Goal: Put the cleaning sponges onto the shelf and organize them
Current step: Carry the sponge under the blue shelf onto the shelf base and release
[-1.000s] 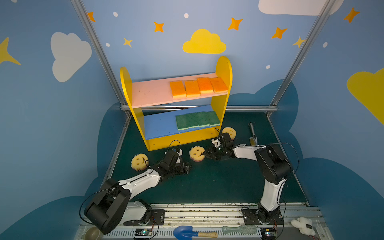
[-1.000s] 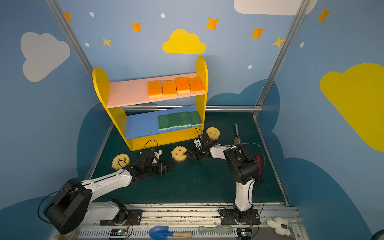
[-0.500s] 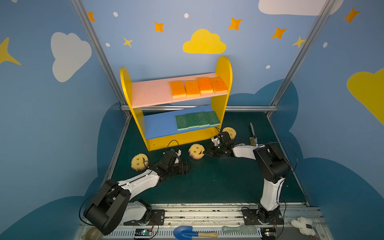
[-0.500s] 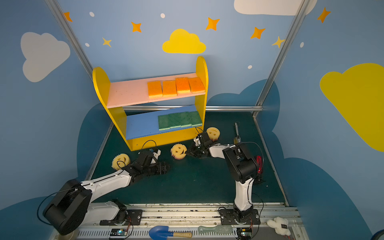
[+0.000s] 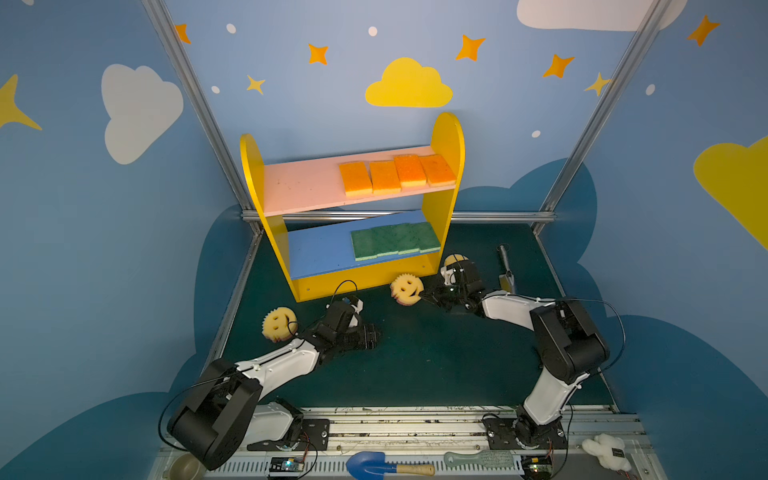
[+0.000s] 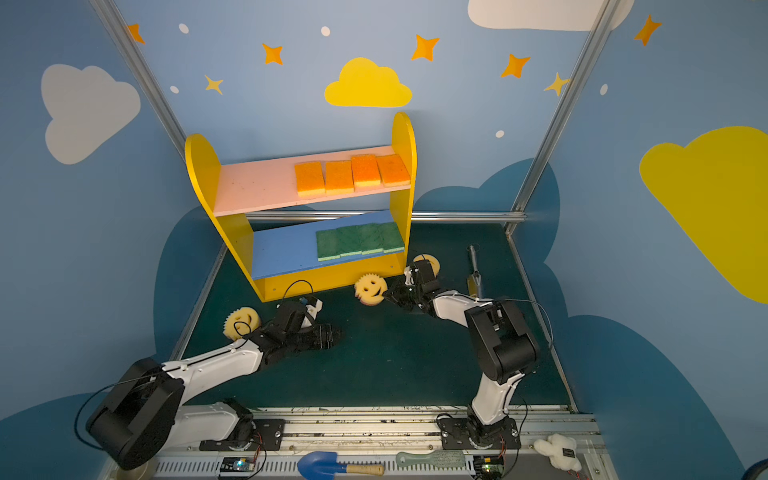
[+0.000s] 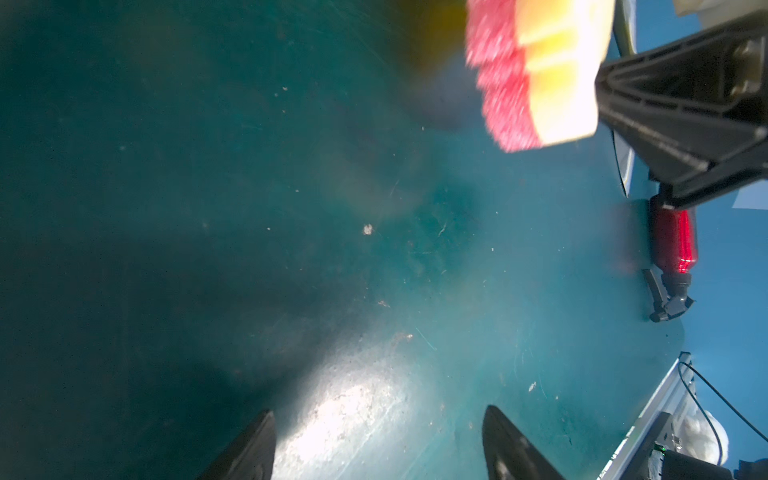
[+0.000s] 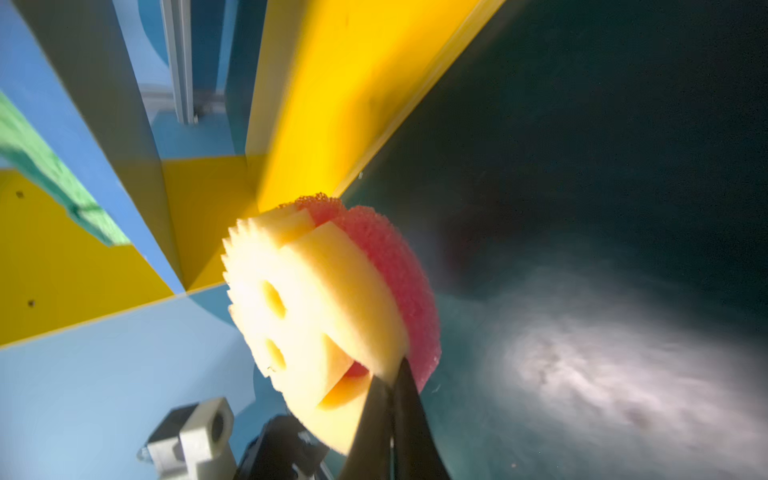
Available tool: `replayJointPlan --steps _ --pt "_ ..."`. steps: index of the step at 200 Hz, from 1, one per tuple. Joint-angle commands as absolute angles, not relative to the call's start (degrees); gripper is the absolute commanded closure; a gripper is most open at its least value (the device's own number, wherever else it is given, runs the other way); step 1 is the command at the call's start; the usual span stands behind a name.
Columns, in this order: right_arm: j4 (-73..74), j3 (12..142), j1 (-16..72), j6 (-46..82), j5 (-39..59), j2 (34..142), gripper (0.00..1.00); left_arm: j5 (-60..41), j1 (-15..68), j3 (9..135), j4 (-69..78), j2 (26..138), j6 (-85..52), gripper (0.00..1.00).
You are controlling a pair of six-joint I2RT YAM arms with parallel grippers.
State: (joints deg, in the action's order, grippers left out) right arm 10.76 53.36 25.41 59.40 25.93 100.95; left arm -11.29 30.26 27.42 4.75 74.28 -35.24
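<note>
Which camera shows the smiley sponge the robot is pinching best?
The right wrist view: the smiley sponge fills it, face and pink back clear, right gripper shut on its edge. Both top views show it small; the left wrist view catches a blurred edge.

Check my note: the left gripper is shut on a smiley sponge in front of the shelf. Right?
Wrong arm: the right gripper is shut on a smiley sponge in front of the shelf, as the right wrist view shows.
</note>
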Motion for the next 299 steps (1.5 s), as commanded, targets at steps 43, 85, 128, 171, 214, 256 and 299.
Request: replayJointPlan --steps 43,85,128,171,214,256,299 --pt "15.0 52.6 22.4 65.4 19.8 99.8 0.99 -13.0 30.0 27.6 5.0 73.7 -34.5 0.23" --pt "25.0 50.5 22.3 71.5 16.1 101.7 0.99 -12.6 30.0 26.8 4.7 73.0 -33.6 0.21" --pt "30.3 53.3 22.5 75.4 13.9 106.3 1.0 -12.7 30.0 25.3 5.5 72.4 -33.7 0.2" --pt "30.9 58.9 23.3 76.3 12.6 111.5 1.0 -12.1 29.3 24.4 5.2 71.2 -32.6 0.18" --pt "28.9 63.8 24.1 75.3 10.8 114.2 1.0 -15.1 27.1 23.5 6.4 70.7 -32.9 0.17" --pt "28.9 65.9 24.6 76.1 9.9 117.3 0.97 -16.4 26.3 23.4 6.1 69.7 -33.0 0.17" --pt "28.7 67.4 24.7 76.5 9.1 119.2 0.93 -16.7 25.9 23.2 5.8 69.3 -32.9 0.17"
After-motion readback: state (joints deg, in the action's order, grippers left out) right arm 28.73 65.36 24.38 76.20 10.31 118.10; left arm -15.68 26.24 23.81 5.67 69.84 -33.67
